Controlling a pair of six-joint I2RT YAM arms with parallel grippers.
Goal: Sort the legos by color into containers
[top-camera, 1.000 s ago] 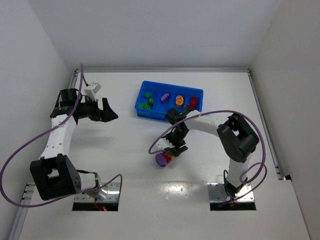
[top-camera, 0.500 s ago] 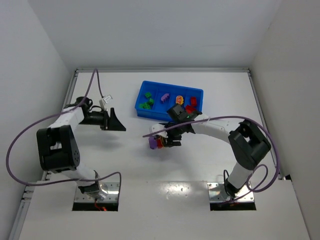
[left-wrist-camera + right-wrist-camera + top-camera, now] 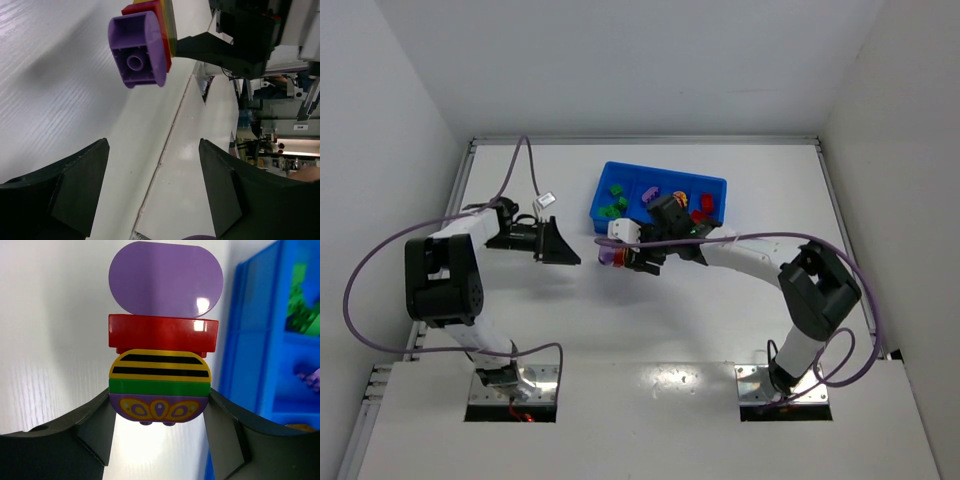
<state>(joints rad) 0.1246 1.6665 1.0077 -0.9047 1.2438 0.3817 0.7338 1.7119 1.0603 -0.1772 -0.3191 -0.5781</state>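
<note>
A stacked clump of legos, made up of purple, red, a black-striped yellow piece, green and a patterned purple piece, is clamped at its patterned end between the fingers of the right gripper and is held off the table, just beside the near left corner of the blue tray. The left gripper is spread wide with nothing between its fingers, and is pointed at the clump from nearby without touching it. Green legos, a purple lego and red legos are seen lying in separate compartments of the tray
</note>
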